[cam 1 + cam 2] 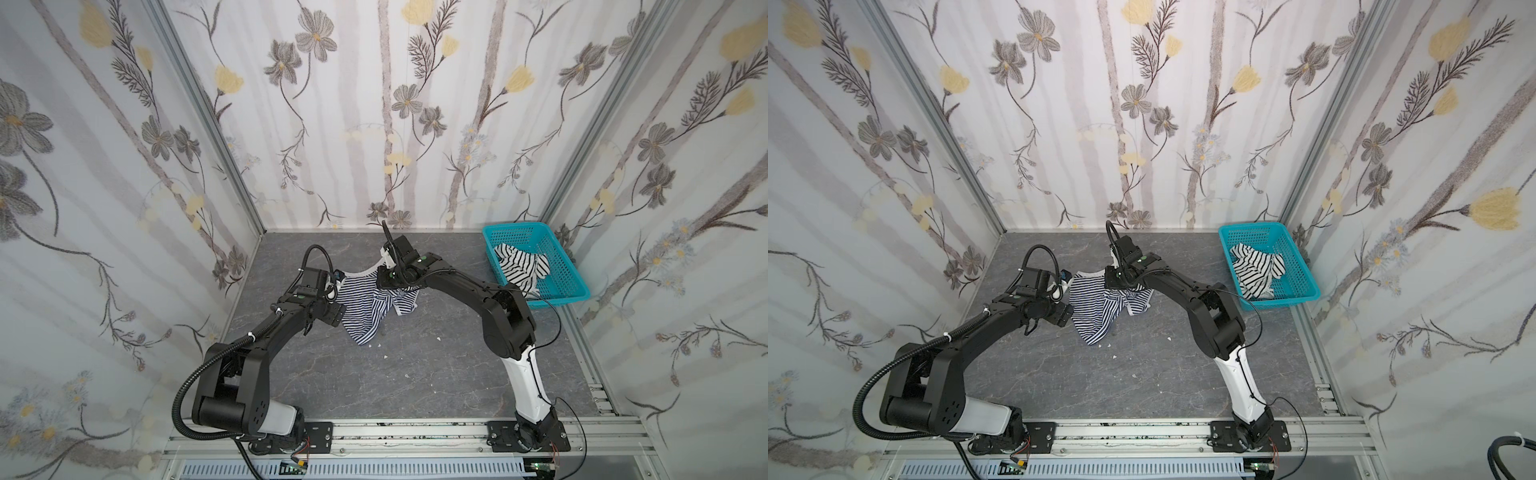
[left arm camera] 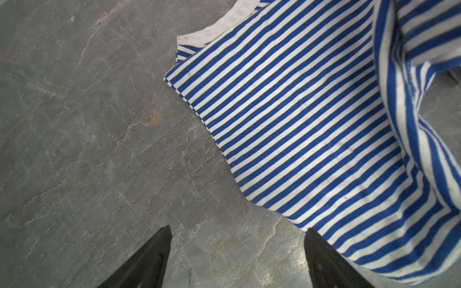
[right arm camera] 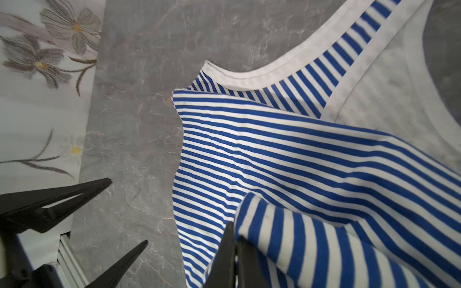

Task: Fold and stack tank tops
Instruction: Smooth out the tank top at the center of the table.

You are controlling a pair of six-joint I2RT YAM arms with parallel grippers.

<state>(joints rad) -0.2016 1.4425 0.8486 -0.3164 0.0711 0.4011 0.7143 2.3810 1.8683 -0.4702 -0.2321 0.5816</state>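
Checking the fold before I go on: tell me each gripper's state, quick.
Left gripper: open, holding nothing, beside the blue-striped top.
Right gripper: closed on a fold of the blue-striped top.

Both arms were mainly black. The left arm (image 1: 249,374) had a white base segment and a ribbed black conduit (image 1: 179,405); the right arm (image 1: 524,374), a white lower link and thin black cable (image 1: 557,322). A green dot (image 1: 423,259) marked each wrist. The left gripper (image 2: 238,227) bore tapered black fingers (image 2: 147,261).
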